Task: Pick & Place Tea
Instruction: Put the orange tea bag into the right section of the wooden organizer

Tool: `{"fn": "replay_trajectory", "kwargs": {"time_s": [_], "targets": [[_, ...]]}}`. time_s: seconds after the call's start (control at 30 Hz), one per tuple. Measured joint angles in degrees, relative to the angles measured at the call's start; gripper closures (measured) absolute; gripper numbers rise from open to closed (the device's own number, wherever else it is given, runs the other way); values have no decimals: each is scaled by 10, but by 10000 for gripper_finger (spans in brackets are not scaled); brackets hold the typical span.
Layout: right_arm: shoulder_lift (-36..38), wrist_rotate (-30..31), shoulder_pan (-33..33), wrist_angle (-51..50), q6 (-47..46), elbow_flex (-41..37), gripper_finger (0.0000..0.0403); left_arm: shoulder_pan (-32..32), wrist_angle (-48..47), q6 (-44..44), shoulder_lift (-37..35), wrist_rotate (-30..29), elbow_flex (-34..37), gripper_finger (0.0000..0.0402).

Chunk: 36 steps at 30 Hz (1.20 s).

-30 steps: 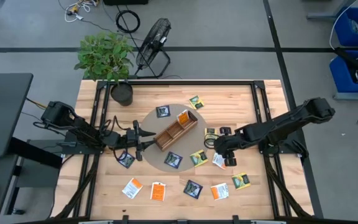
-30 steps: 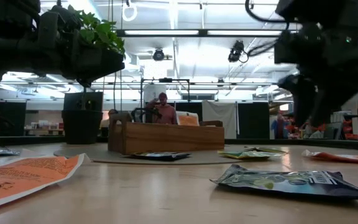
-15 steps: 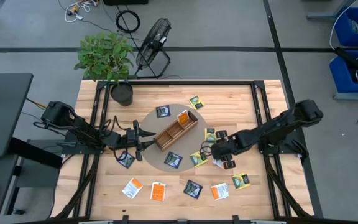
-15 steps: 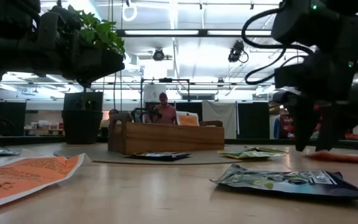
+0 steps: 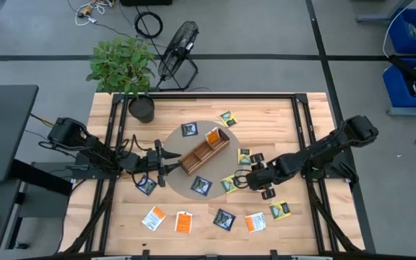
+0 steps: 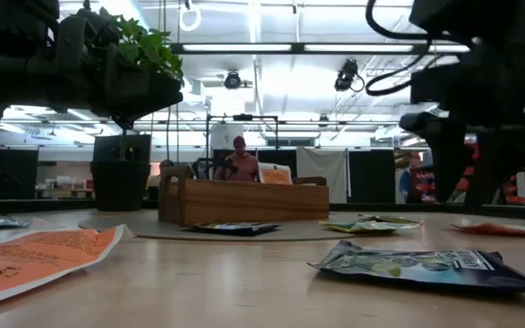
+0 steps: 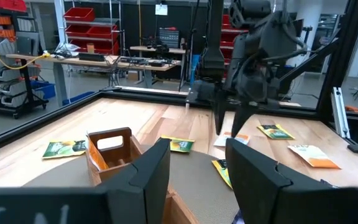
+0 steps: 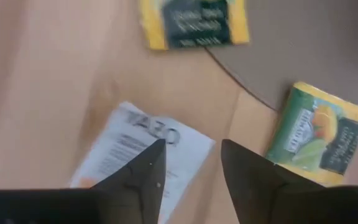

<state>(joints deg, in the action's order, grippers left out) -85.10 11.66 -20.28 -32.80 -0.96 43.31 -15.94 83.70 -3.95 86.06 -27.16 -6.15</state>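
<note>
While the left gripper (image 5: 163, 163) is held well above the bench (image 5: 309, 123) at the near end of the wooden tray (image 5: 204, 152), the high view shows the right gripper (image 5: 241, 180) reaching in from the other side, just over an orange-and-white packet (image 5: 254, 186) that lies between two yellow-green packets (image 5: 230, 183), one of them on the edge of the round grey mat (image 5: 172, 139) under the tray. More tea is scattered about: dark packets (image 5: 224, 219) and orange ones (image 5: 183, 222) toward the front of the bench, and one orange packet (image 5: 213, 136) standing in the tray's far compartment. A potted plant (image 5: 126, 66) sits at a back corner. From the low view, the tray (image 6: 242, 200) stands in the middle distance with packets flat around it, a dark packet (image 6: 417, 264) and an orange packet (image 6: 39, 255) lying nearest; the right arm hangs dark at the picture's right, fingers apart above the bench. Seen from the left wrist, that gripper's own fingers (image 7: 148, 171) stand spread, empty, with the tray handle (image 7: 109, 146) ahead and the right gripper (image 7: 229, 121) beyond, pointing down. Through the right wrist, the fingers (image 8: 145, 171) are parted, nothing between them, straddling the white-and-orange packet (image 8: 135, 155) below, with a yellow-green packet (image 8: 319, 134) beside it.
</note>
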Motion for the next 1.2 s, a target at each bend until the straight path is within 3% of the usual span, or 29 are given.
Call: {"fn": "replay_trajectory", "kwargs": {"time_s": [0.37, 0.63, 1.07, 1.2], "targets": [[2, -47, -1, -48, 66, 25, 229, 0, 0, -4, 0, 0, 0, 239], [-18, -64, -2, 21, 114, 23, 225, 0, -1, -3, 0, 0, 0, 239], [-93, -61, -8, 41, 156, 23, 225, 0, 0, -8, 0, 0, 0, 239], [-108, -63, -8, 52, 152, 24, 244, 0, -1, -10, 0, 0, 0, 239]]}}
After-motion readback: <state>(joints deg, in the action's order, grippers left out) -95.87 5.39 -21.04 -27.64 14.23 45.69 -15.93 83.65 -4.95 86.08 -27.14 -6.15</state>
